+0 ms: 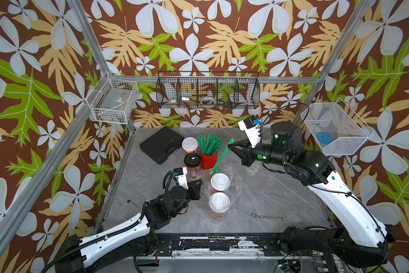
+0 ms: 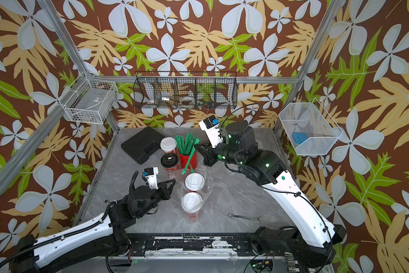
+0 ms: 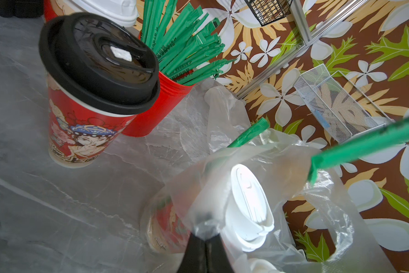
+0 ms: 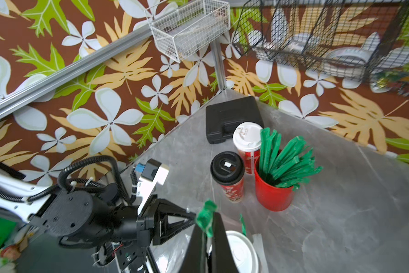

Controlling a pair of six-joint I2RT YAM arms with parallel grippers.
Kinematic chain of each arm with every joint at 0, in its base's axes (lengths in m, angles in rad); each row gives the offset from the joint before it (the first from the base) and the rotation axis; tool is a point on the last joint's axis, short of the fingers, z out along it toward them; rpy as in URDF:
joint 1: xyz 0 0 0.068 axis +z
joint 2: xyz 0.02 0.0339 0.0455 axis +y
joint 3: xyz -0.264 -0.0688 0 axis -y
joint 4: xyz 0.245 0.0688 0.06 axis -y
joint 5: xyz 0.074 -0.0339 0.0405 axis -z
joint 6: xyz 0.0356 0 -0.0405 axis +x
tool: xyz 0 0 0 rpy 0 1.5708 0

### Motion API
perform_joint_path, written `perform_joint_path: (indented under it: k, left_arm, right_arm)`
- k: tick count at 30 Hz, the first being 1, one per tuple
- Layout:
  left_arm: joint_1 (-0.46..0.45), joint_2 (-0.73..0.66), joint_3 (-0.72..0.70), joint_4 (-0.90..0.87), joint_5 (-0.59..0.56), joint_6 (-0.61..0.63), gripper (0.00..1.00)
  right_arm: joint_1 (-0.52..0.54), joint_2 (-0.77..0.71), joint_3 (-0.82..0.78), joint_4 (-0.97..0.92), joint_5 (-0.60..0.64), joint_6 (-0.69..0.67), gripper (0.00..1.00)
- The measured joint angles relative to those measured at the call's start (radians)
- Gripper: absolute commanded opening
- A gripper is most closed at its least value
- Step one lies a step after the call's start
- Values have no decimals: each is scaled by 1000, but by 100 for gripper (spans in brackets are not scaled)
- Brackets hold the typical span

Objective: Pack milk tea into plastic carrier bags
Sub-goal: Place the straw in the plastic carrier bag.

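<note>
Right gripper, clamped on a green wrapped straw, slants it down toward the carrier bag pinched by the left gripper.

left pincer closed, right pincer closed

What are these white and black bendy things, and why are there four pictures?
They are two robot arms with pinching grippers. Two pictures look down from above; the other two come from a camera on each arm's wrist. On the grey table stand four tall red paper cups: two white-lidded cups inside a clear plastic bag, a black-lidded cup and another white-lidded cup beside a red pot of green straws. The left gripper pinches the bag's edge; the right gripper holds one green wrapped straw.
</note>
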Motion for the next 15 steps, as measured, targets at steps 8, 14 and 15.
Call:
perform_joint_path:
  k: [8,14,15]
  left_arm:
    - [0,17,21,-8,34,42,0]
    - [0,21,29,-8,41,60,0]
    - [0,22,30,-8,41,60,0]
  right_arm:
    - [32,-30,-116,-33,-55,39,0]
    - [40,-56,-158,-40,-68,51,0]
    - [40,-64,-167,-37,-69,53,0]
